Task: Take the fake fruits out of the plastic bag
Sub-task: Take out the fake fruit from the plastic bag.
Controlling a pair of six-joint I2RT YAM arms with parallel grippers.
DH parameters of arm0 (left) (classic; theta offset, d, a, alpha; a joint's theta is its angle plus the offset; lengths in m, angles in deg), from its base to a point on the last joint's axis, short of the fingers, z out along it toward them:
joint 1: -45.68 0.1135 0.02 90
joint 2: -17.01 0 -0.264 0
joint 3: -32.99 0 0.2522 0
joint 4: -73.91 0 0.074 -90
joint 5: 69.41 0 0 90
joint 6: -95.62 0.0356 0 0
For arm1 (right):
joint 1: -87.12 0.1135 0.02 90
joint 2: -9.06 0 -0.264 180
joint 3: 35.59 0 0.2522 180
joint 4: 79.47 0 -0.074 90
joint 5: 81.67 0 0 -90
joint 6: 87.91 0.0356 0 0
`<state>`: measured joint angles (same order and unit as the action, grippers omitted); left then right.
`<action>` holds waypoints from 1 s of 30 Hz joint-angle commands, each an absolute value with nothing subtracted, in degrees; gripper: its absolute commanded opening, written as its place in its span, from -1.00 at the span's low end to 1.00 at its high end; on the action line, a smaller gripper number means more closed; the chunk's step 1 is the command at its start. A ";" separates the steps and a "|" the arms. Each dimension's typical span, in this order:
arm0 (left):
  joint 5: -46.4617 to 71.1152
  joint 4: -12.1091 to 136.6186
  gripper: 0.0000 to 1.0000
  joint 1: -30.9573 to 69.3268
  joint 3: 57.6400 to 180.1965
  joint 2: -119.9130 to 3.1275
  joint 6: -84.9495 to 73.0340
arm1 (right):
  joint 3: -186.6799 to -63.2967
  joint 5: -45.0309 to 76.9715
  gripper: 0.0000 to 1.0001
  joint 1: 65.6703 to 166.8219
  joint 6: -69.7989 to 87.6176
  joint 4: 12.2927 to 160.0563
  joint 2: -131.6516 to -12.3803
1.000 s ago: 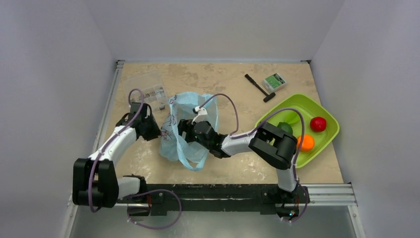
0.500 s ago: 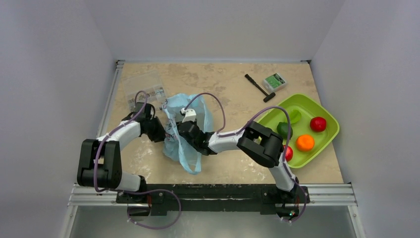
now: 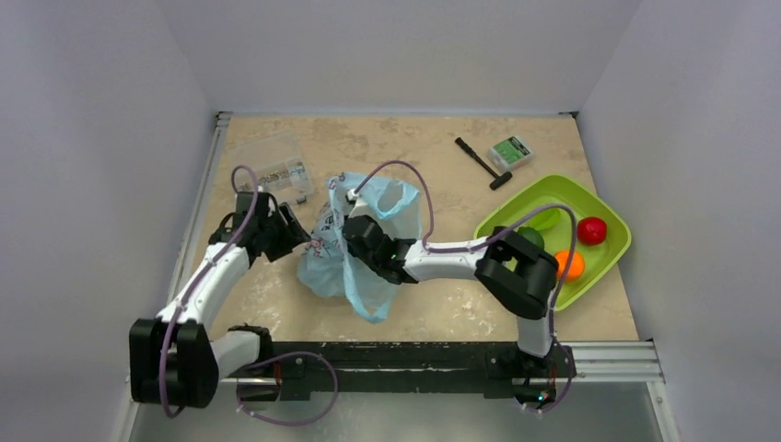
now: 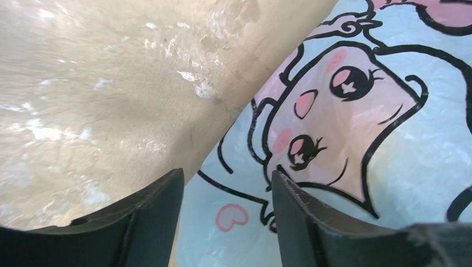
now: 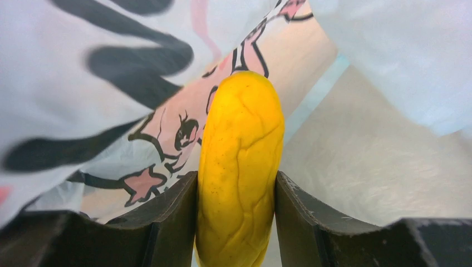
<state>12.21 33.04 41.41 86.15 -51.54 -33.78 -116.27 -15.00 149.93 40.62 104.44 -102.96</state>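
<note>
Squeezing yellow fruit, the right claw sits inside cartoon-printed bag (left claw gapes).

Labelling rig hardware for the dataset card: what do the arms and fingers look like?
Both alike: left arm and right arm have white links, bulky black joints, a mauve cable looping alongside. Left fingers and right fingers are matte black, curved. No markings visible.

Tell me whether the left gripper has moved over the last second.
Yes. In the top view the left gripper has shifted slightly up the image, closer to the clear box, beside the bag.
</note>
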 commanded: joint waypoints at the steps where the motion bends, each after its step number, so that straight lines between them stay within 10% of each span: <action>1: 17.43 29.40 0.24 41.20 85.79 -39.34 -30.83 | -113.80 -17.48 -1.00 147.42 43.13 105.37 -93.59; 16: 9.25 38.73 0.68 26.55 77.20 -12.28 -28.84 | -114.54 -14.72 -1.00 142.93 43.44 97.49 -88.52; 30: 8.23 51.52 0.70 24.59 77.20 -30.20 -28.46 | -115.33 -6.61 -1.00 141.97 44.89 94.84 -85.67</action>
<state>7.11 44.71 24.87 76.42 -25.20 -27.87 -113.17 -8.51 142.49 44.62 96.53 -89.13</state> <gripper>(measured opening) 0.877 0.448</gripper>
